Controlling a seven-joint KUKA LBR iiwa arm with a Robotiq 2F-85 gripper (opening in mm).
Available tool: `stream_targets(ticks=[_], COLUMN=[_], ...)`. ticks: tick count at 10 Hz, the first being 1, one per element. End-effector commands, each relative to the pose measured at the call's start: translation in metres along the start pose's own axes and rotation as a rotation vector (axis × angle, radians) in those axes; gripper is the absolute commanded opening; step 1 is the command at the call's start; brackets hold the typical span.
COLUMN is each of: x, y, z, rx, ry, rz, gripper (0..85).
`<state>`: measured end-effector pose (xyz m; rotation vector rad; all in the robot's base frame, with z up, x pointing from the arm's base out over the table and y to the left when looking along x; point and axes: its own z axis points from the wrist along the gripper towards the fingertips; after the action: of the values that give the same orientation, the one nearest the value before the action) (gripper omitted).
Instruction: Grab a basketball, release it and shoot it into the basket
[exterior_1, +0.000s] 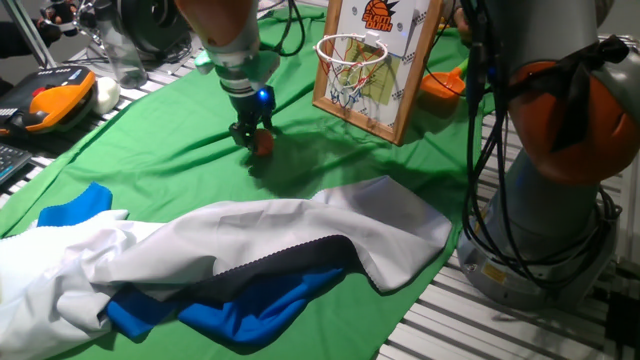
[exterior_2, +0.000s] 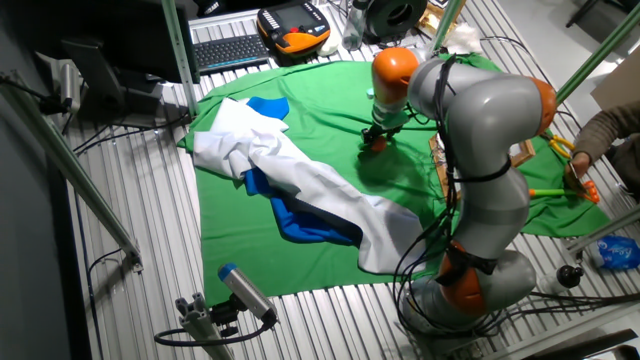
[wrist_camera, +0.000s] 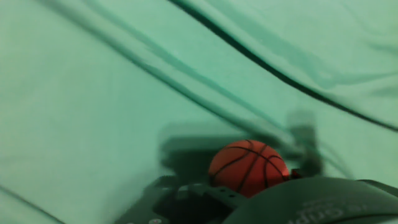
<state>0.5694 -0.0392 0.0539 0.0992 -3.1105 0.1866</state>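
Green cloth (exterior_1: 180, 150); fingers (exterior_1: 250, 137) open around basketball (exterior_1: 263, 142).

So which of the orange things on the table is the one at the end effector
The basketball, small and round with dark seam lines, sits between the end effector fingers, low down by the green cloth. The other orange piece, the scoop, lies behind the basket's backboard.

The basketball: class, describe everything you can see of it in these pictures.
The basketball is a small orange toy ball with thin dark seam lines and a smooth, rubbery look. It sits low down by the green cloth, between the fingers of the gripper, left of the basket. Whether it touches the cloth cannot be told.
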Motion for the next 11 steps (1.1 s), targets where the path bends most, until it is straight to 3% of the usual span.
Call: stream_targets(ticks=[1,3,5,8,9,11], x=[-0.002,-0.002,0.003,0.028,0.035,0.044], y=[0.001,0.002,-0.001,-0.014,-0.019,-0.03], z=[-0.007,-0.033,-0.069,-0.131,-0.143,-0.163], rx=[0.0,0.005,-0.028,0.002,0.009,-0.007], ry=[0.015,0.047,0.094,0.138,0.141,0.156], rz=[-0.012,-0.006,0.002,0.016,0.02,0.023], gripper=[0.0,0.0,0.0,0.0,0.0,0.0])
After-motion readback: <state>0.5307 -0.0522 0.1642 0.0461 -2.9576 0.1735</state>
